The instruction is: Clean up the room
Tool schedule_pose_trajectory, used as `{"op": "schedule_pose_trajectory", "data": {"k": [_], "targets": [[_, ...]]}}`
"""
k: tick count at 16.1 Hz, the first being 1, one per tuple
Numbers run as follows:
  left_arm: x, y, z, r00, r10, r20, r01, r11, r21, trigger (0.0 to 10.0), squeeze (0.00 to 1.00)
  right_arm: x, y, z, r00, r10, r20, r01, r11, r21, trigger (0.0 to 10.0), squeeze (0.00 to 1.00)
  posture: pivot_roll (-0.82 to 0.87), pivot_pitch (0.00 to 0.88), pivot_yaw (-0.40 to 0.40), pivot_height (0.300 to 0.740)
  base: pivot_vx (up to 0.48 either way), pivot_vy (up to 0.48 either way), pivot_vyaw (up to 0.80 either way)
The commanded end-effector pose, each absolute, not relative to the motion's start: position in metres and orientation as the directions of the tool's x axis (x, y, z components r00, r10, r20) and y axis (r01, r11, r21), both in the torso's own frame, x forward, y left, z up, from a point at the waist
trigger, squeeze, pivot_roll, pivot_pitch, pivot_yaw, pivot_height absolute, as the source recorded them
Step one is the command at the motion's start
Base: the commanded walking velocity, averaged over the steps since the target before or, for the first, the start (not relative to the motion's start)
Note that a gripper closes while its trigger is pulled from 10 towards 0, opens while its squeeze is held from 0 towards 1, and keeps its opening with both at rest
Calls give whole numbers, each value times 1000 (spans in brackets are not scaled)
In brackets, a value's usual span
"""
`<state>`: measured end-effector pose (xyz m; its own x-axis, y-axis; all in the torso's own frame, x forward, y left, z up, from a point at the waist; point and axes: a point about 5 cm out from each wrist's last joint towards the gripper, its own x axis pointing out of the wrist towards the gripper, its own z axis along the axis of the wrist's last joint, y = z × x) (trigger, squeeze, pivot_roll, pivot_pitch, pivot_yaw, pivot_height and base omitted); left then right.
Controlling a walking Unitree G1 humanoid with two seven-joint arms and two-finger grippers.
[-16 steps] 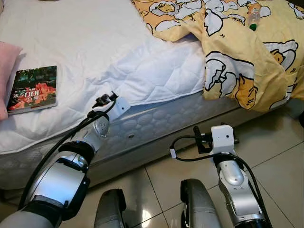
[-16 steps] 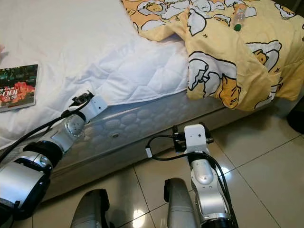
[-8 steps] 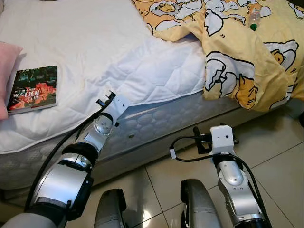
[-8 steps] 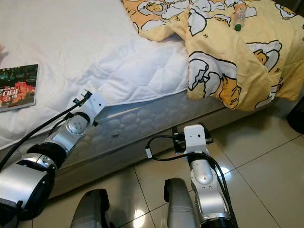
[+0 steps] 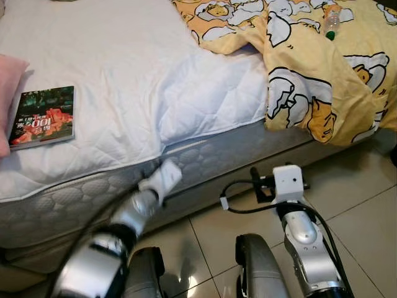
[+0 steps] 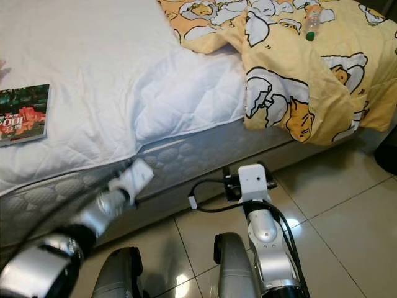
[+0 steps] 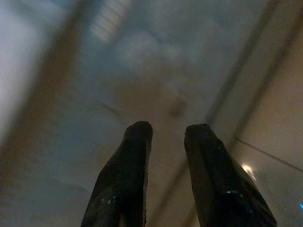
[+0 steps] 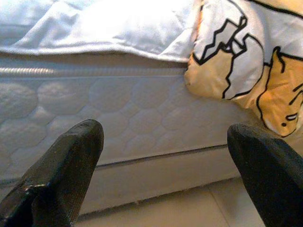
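Observation:
A book (image 5: 43, 116) with a dark and red cover lies on the white bed sheet (image 5: 124, 74) at the left. A clear plastic bottle (image 5: 332, 23) with a green cap rests on the crumpled yellow cartoon blanket (image 5: 310, 68) at the far right of the bed. My left arm (image 5: 149, 195) is blurred and low in front of the mattress side; my left gripper (image 7: 168, 130) is partly open and holds nothing. My right gripper (image 8: 165, 137) is open and empty, low above the floor, facing the mattress side below the blanket's hanging corner.
The mattress side (image 5: 223, 155) runs across in front of me, with tiled floor (image 5: 360, 198) below it. A pink pillow (image 5: 9, 93) sits at the bed's left edge. My two legs (image 5: 254, 267) show at the bottom of the eye views.
My left arm has dropped from the edge of the sheet down in front of the mattress side and is blurred with motion. The right arm has hardly moved.

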<state>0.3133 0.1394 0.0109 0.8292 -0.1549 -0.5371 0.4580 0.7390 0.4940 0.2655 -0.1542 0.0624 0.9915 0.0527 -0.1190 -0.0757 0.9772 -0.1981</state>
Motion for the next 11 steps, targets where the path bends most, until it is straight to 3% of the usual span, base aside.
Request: {"op": "schedule_pose_trajectory", "data": {"k": [1,4,6,7,8,9,10,11], "targets": [[307,136,5,815,-179,-551,492,717,495,10000,0,263,-152,61,989,63,-132,-88,977,-194,10000,0,-207,73,52,605,0,0,0],[312,123,18,886,-212,-412,413,765,494,10000,0,262,-152,61,989,63,-132,-88,977,-195,10000,0,-209,71,51,605,0,0,0],[327,108,70,966,-255,-52,251,857,450,10000,0,261,-154,63,990,60,-124,-83,978,-191,10000,0,-212,67,50,605,0,0,0],[330,108,104,966,-221,135,166,930,329,10000,0,260,-156,65,992,58,-110,-78,981,-179,10000,0,-211,65,48,605,0,0,0],[330,112,131,954,-173,245,120,969,218,10000,780,259,-158,68,994,50,-96,-66,982,-174,10000,0,-208,57,46,605,0,0,0],[330,118,154,943,-123,309,89,988,124,10000,1000,261,-161,76,997,38,-70,-50,982,-181,10000,0,-205,52,46,605,0,0,0],[330,122,162,940,-86,331,63,995,82,10000,1000,263,-162,82,998,28,-53,-38,981,-188,10000,0,-195,31,45,605,0,0,0],[338,141,153,978,41,204,-33,999,-42,10000,1000,274,-163,100,1000,-7,5,7,985,-173,10000,0,-184,4,43,605,0,0,0]]}}
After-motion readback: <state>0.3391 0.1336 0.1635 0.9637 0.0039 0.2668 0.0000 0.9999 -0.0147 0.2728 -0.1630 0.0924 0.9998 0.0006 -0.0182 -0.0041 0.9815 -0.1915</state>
